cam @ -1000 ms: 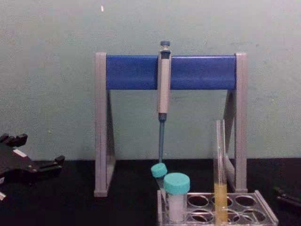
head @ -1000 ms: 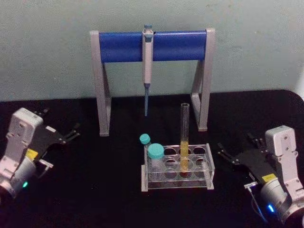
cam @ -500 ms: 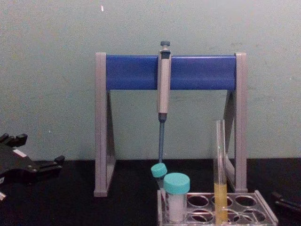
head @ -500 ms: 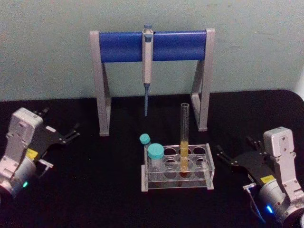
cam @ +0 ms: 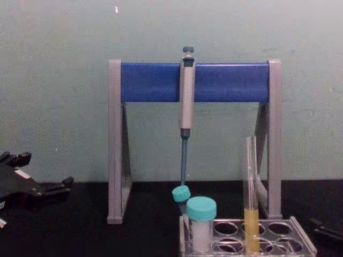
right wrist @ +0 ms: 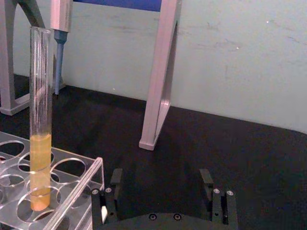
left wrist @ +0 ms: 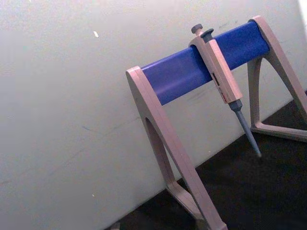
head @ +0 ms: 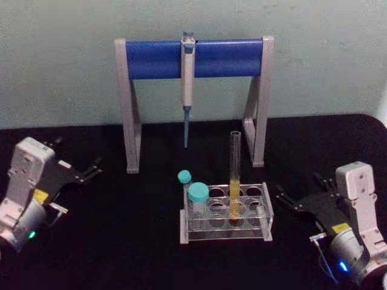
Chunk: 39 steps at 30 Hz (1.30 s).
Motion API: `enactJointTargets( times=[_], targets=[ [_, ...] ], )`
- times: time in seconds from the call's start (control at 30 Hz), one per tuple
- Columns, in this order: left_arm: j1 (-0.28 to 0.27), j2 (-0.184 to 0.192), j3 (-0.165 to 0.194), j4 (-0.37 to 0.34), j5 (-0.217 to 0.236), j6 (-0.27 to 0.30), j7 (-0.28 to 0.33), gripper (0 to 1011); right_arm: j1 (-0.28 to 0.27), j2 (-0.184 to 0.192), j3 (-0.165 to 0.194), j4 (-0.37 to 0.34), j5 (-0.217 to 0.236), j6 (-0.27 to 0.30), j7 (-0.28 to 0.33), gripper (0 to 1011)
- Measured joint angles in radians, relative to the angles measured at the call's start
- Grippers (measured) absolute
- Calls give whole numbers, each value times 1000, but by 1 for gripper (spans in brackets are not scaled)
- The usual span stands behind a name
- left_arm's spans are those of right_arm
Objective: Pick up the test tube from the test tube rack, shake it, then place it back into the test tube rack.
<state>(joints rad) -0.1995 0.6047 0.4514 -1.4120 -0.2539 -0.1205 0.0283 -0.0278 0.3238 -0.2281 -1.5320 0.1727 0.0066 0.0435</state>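
The test tube (head: 234,172) stands upright in a middle hole of the test tube rack (head: 261,225), with yellow liquid in its lower part. From the chest the test tube (cam: 250,198) rises above the test tube rack (cam: 302,242). My right gripper (head: 303,188) rests open on the table just right of the rack, apart from it. Its wrist view has the test tube (right wrist: 40,120) and the rack (right wrist: 76,173) to the left of the empty open right gripper (right wrist: 160,184). My left gripper (head: 77,156) sits open at the far left, and it is also in the chest view (cam: 40,172).
Behind the rack stands a tall grey-legged stand with a blue bar (head: 193,58), and a pipette (head: 188,84) hangs from it. Two short teal-capped tubes (head: 198,196) occupy the rack's left end. The black table (head: 121,229) lies bare between the left gripper and the rack.
The right gripper has shifted very slightly downward. The tube, the rack and the left arm have not moved.
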Motion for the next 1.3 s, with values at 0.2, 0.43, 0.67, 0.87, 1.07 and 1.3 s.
enactJointTargets(
  times=[0.2,0.43,0.67,0.87,1.07,1.3],
  targets=[
    [0,0,0,0,0,0,0,1010,0,1,0,-1,0,-1,-1,1000],
    [0,0,0,0,0,0,0,1010,0,1,0,-1,0,-1,-1,1000],
    [0,0,0,0,0,0,0,1010,0,1,0,-1,0,-1,-1,1000],
    [0,0,0,0,0,0,0,1010,0,1,0,-1,0,-1,-1,1000],
    [0,0,0,0,0,0,0,1010,0,1,0,-1,0,-1,-1,1000],
    [0,0,0,0,0,0,0,1010,0,1,0,-1,0,-1,-1,1000]
  ],
)
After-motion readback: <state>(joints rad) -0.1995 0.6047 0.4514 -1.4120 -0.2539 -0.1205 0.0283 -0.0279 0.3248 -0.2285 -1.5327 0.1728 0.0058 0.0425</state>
